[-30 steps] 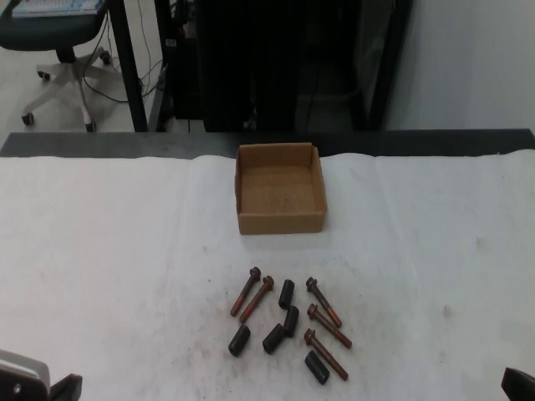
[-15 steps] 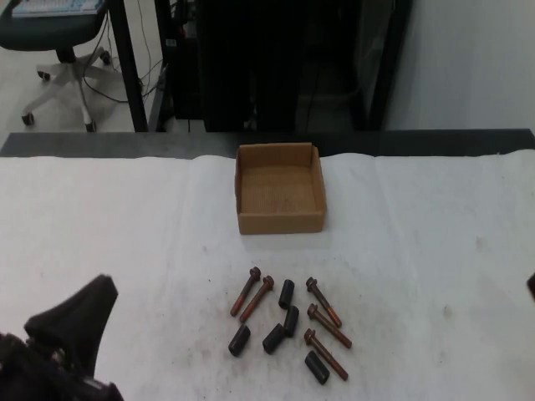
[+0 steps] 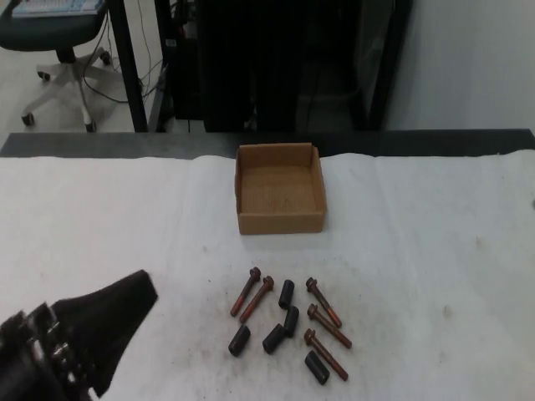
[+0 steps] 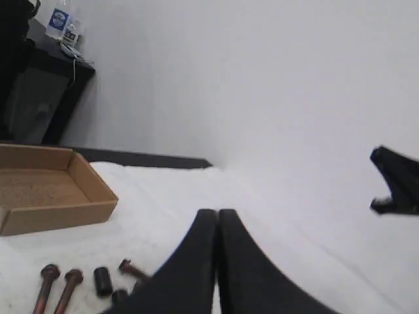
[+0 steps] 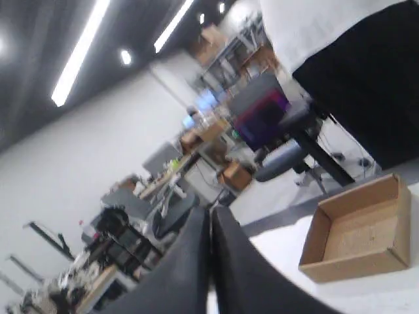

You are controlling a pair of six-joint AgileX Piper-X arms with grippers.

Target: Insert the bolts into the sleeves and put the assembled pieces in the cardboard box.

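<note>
Bolts [image 3: 245, 293] and sleeves [image 3: 287, 292] lie mingled before the cardboard box [image 3: 281, 223] (farther back); left gripper [image 3: 144, 287] to their left.

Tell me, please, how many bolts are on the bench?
5: outer left bolt, inner left bolt; on the right, far bolt, middle bolt, near bolt. None seems hidden.

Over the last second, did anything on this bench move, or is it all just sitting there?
The left hand came up from the near left corner of the bench and swung forward toward the bolts; it is shut and holds nothing. The right hand lifted away from the near right corner. Nothing was picked up or let go. The bolts, sleeves and cardboard box stayed put.
</note>
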